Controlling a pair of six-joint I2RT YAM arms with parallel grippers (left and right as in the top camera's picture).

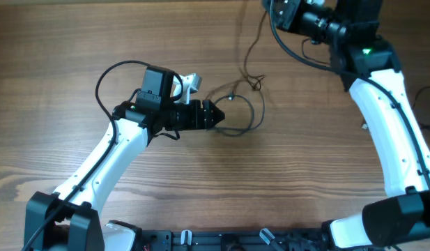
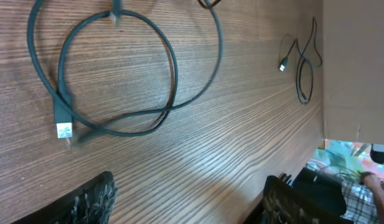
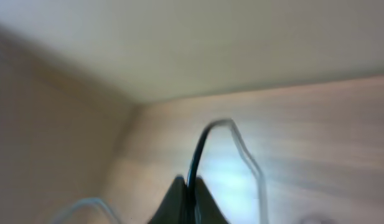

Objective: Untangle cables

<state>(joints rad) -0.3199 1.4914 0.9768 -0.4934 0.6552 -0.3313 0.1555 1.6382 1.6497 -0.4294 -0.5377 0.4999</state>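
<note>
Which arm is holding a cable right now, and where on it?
The right gripper pinches a thin black cable along its run, not by a plug. The left gripper is open and holds nothing.

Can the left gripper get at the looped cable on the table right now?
Probably yes. The left gripper is open, right at the edge of the cable loop, and only bare table lies between them.

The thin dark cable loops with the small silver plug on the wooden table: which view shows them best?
The left wrist view: the thin dark cable loops and the small silver plug appear large and sharp. Overhead shows the whole tangle but small, partly hidden behind the left gripper. The right wrist view is blurred, showing only one pinched strand.
</note>
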